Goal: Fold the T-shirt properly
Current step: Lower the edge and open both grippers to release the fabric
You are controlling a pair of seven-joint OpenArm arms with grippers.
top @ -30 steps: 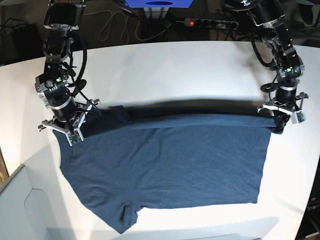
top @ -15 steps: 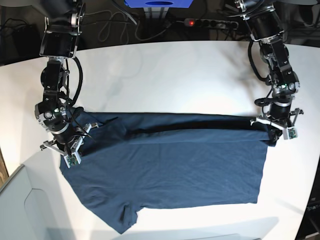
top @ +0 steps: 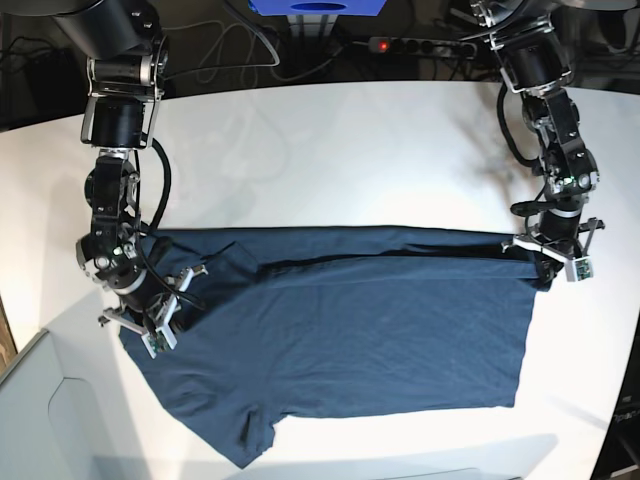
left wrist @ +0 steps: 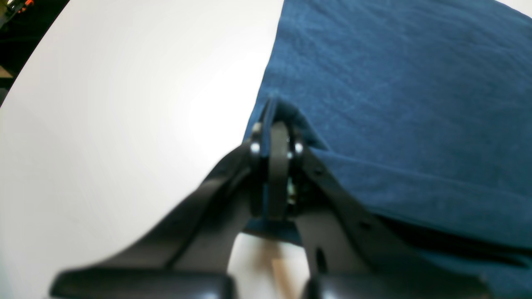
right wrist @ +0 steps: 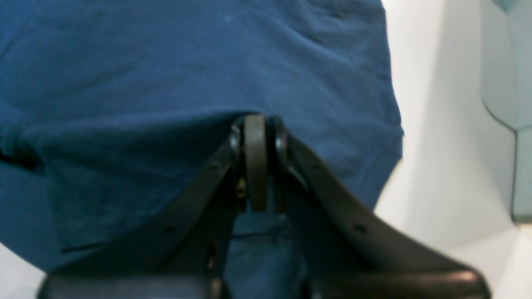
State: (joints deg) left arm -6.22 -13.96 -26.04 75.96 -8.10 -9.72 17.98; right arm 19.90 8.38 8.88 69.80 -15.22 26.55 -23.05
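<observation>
Teal T-shirt (top: pixel 340 320) edge pinched in both fingers: left gripper (top: pixel 556 262) frame right, right gripper (top: pixel 150 325) frame left. Risk: uneven travel skews fold, thin pinch slips, lower layer drags across white surface (top: pixel 330 150).

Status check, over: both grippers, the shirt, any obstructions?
Left gripper and right gripper shut on dark teal-blue cotton T-shirt. Far edge lifted. Nothing blocking.

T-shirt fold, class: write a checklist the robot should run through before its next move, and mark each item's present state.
1. Left gripper shut on the dark teal-blue cotton T-shirt: ok.
2. Right gripper shut on cloth: ok.
3. Folded top edge straight between both grips: ok.
4. Cloth lies wholly on the white table: ok.
5. Fold flat by the right gripper: not ok, bunched.
6. Layers aligned underneath: cannot tell.
</observation>
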